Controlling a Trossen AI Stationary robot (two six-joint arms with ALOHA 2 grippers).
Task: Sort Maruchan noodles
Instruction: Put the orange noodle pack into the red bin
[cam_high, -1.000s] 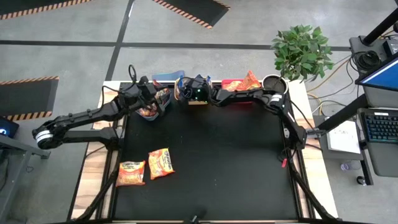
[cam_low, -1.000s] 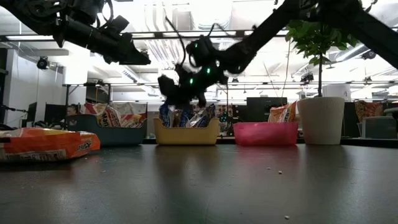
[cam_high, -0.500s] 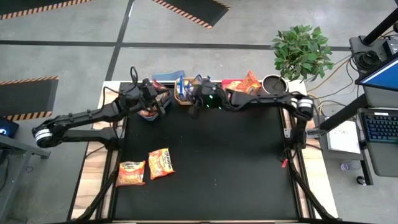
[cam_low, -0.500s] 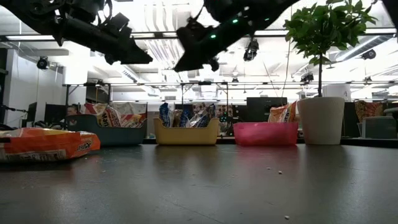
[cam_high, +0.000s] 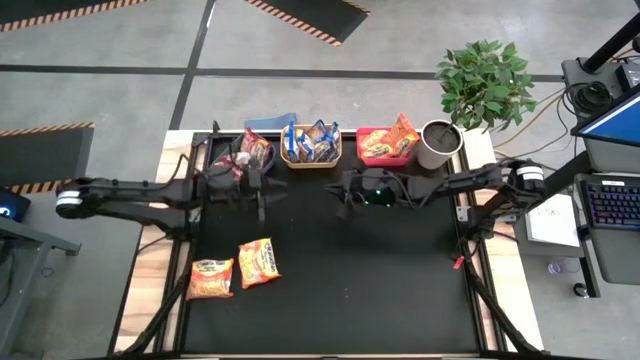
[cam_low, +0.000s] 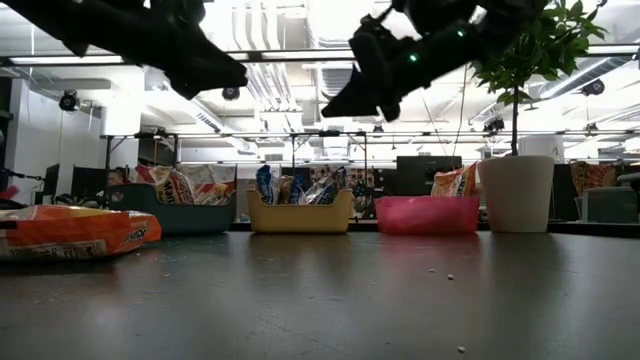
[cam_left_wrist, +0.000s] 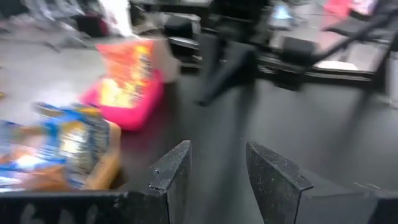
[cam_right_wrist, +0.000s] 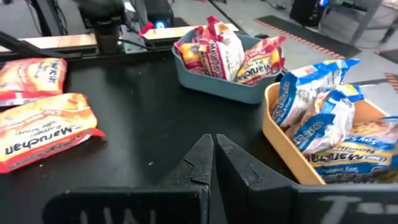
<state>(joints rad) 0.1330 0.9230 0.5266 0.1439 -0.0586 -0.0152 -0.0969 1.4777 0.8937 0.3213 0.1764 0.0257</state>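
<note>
Two Maruchan noodles packets lie flat on the black table near its left front; the right wrist view shows them too. More packets stand in the blue bin, the yellow bin and the red bin along the far edge. My left gripper hovers open in front of the blue bin with nothing between its fingers. My right gripper hovers shut and empty in front of the gap between the yellow and red bins.
A white pot with a green plant stands at the far right, beside the red bin. Bare black table top stretches across the middle and right front. In the low view both arms hang well above the surface.
My right gripper has drawn back from the yellow bin toward the table's right and near edge, rising a little and staying shut. My left gripper has swung away from above the blue bin toward the near edge and the table's middle, staying open.
</note>
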